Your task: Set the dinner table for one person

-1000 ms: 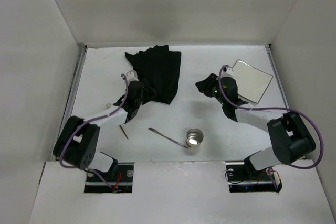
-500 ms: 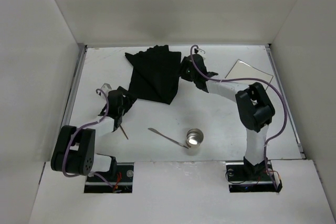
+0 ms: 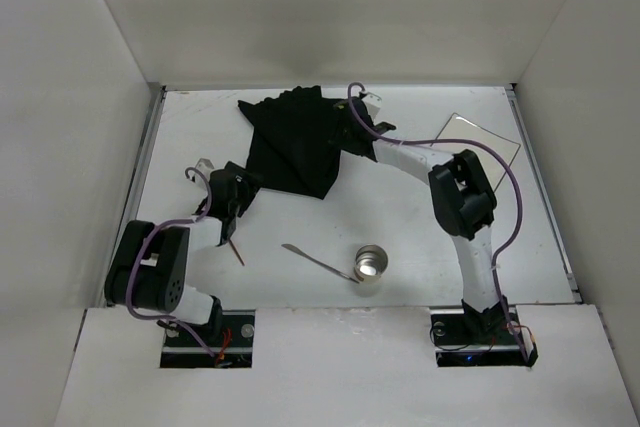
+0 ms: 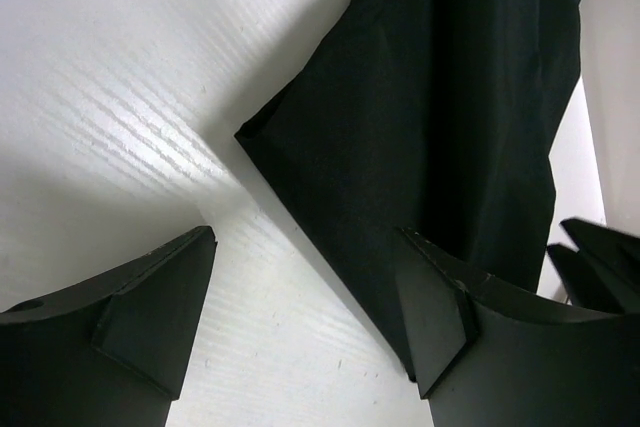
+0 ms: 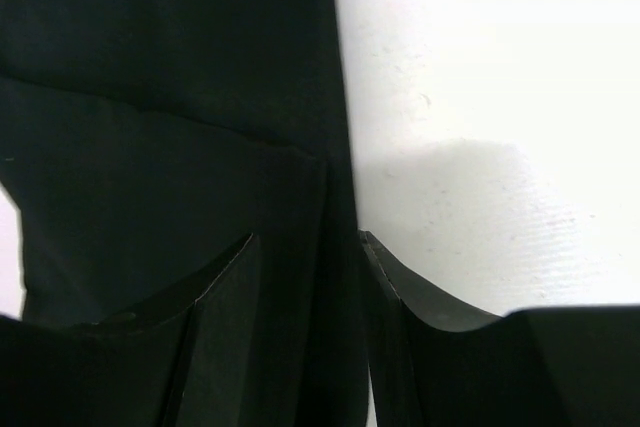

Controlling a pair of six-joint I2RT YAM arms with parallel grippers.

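Left gripper: released, jaws wide apart over bare white surface with nothing between them. You have it near the left edge, just short of a corner of the black cloth. Right gripper: jaws apart, astride the cloth's right edge, not closed on it.

Dinner table: flat and matte white, lying under both arms. Grey metal rails run near to far down its sides, and its wider span lies left to right.

Cloth: soft, creased, folded roughly triangular, at the far middle.

Only your overhead view shows the square white plate by the far right corner and the round metal cup beside a slim metal utensil toward the near edge. The wrist views show faint ribbing in the tabletop.
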